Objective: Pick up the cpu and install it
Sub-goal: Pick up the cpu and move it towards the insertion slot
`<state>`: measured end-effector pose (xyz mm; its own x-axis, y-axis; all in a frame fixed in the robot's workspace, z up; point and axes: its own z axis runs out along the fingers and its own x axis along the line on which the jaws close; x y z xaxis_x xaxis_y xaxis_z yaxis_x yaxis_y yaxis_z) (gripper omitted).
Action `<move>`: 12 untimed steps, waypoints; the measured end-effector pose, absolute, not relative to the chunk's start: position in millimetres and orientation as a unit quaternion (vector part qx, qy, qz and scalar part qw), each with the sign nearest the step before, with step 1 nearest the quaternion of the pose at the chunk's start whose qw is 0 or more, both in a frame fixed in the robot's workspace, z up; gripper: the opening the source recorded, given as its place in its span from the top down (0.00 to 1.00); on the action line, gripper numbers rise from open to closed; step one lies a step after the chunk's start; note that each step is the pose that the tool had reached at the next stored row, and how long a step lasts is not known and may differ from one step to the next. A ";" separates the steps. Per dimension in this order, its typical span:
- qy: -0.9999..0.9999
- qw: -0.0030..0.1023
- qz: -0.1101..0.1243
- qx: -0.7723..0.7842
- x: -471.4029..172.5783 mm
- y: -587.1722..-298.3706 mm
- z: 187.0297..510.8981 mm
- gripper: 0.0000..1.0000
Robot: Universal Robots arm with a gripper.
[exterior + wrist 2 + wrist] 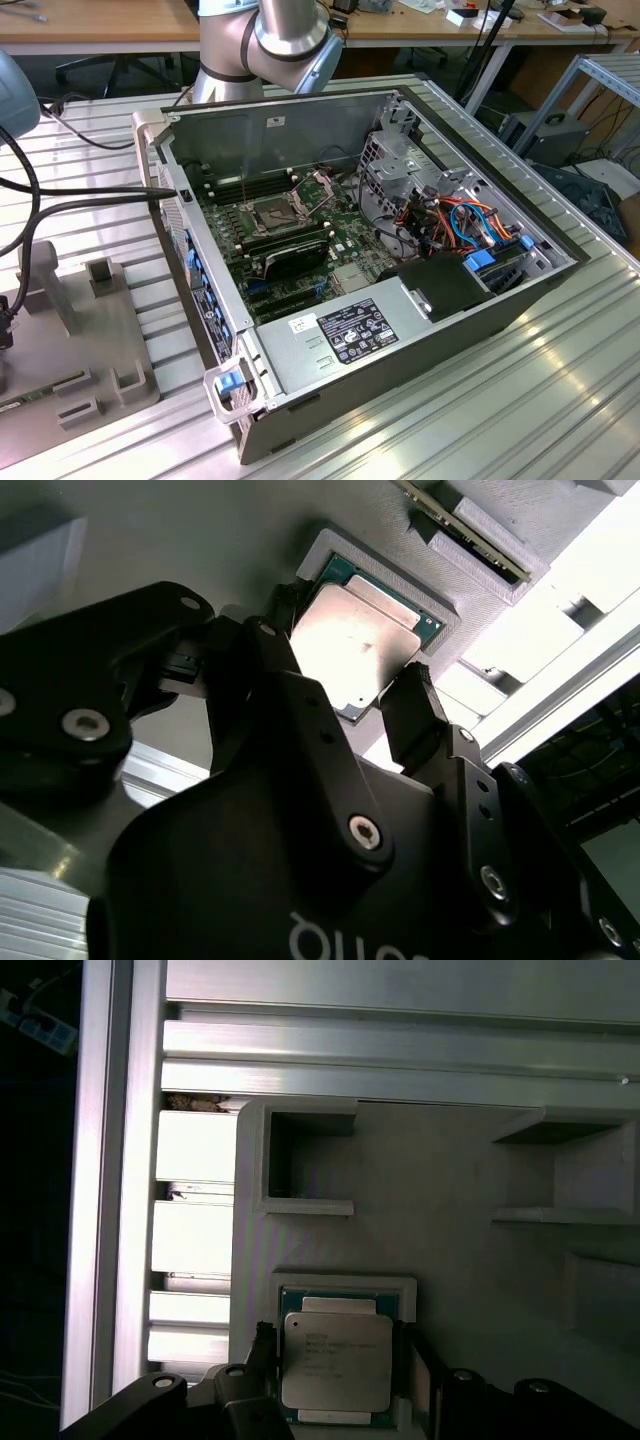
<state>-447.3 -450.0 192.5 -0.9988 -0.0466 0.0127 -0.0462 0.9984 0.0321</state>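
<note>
Hand (348, 645) spread astride cpu (365, 630) seated in grey holder (450, 1260); slim edge gaps.

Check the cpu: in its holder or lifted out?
In. In both wrist views the cpu lies flat inside the grey holder's raised rim, with the gripper straddling it.

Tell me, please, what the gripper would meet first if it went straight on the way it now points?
Most likely the cpu, lying flat in its recess in the grey holder, directly ahead of the gripper in both wrist views. How much gap is left I cannot tell.
</note>
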 end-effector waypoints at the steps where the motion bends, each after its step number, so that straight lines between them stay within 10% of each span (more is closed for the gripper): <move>1: -1.000 0.007 -0.016 0.023 -447.3 -450.0 192.5 0.38; 12: -1.000 0.007 -0.016 0.023 -447.2 -450.0 193.0 0.46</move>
<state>-447.2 -450.0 193.0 -0.9988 -0.0467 0.0126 -0.0462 0.9984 0.0322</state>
